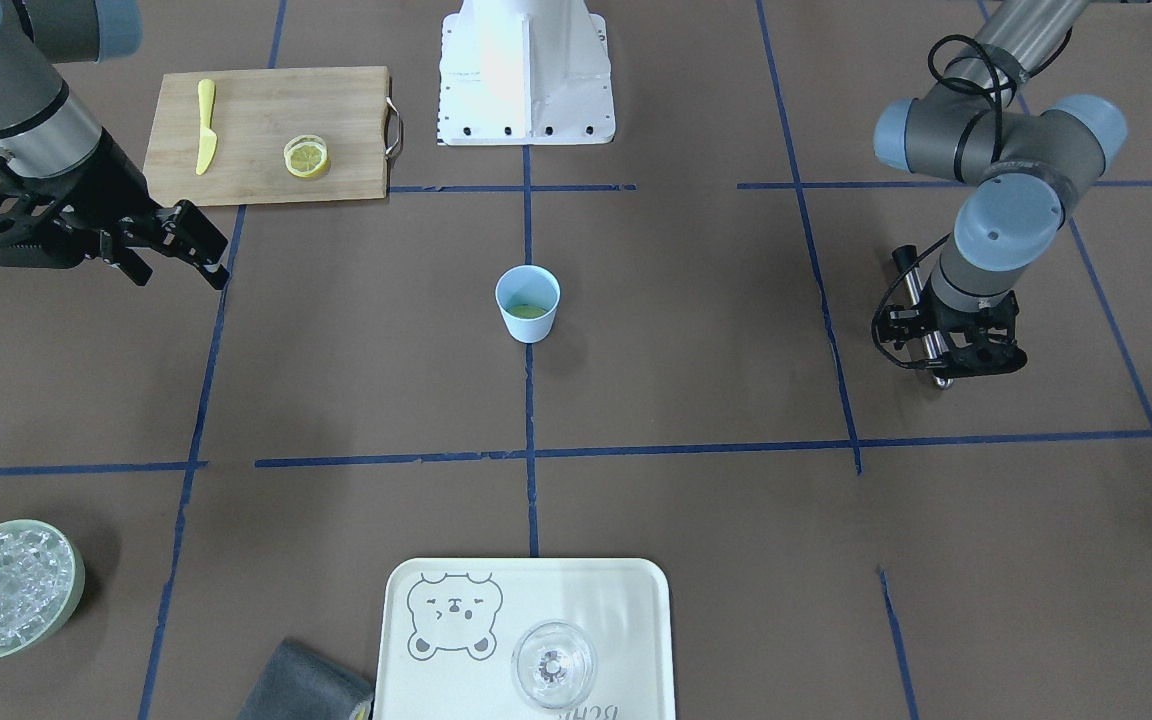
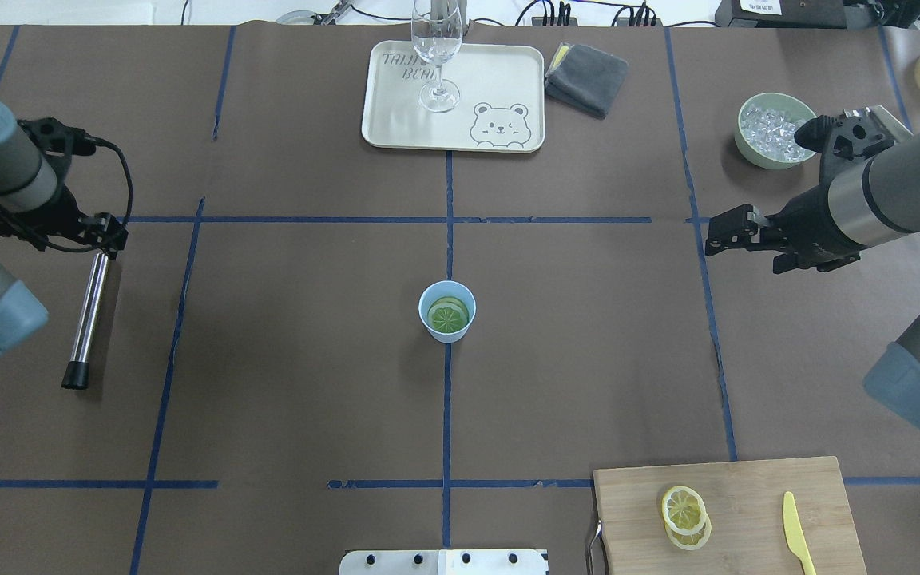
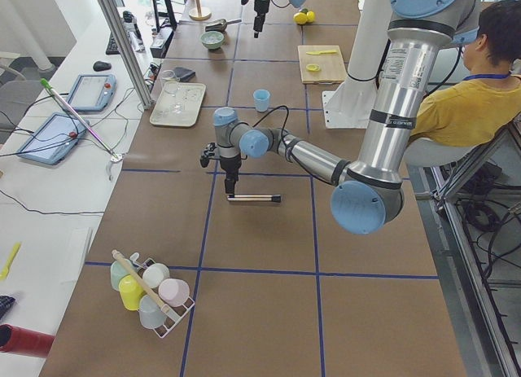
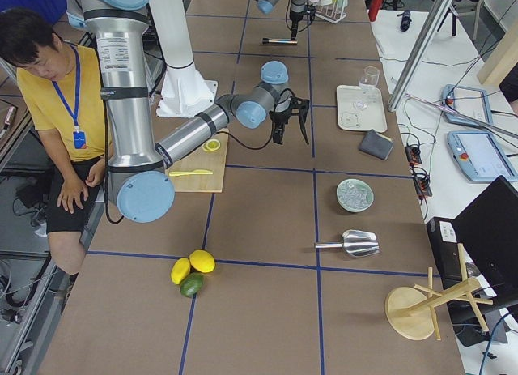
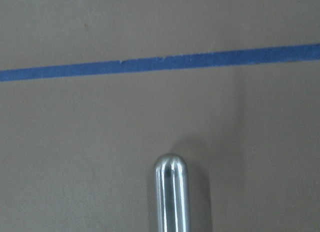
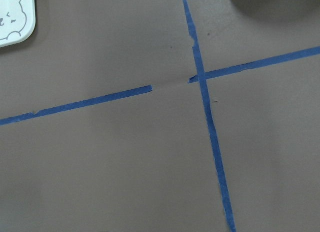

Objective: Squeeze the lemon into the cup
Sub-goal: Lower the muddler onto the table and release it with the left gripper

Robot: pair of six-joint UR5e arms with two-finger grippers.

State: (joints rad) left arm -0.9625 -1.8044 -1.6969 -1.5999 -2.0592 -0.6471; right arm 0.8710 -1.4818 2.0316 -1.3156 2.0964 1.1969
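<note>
The board sits at the table's near right corner with the lemon lying flat on it beside a yellow knife, well apart from the cup at the table's middle. The right gripper hangs empty with jaws spread near the board. The left gripper is open above a steel rod.

The cup stands at the middle of the desk. Nearer the robot on its right, a cutting board carries the lemon and a knife. On the far side a tray holds a glass, with a bowl of ice to its right.
</note>
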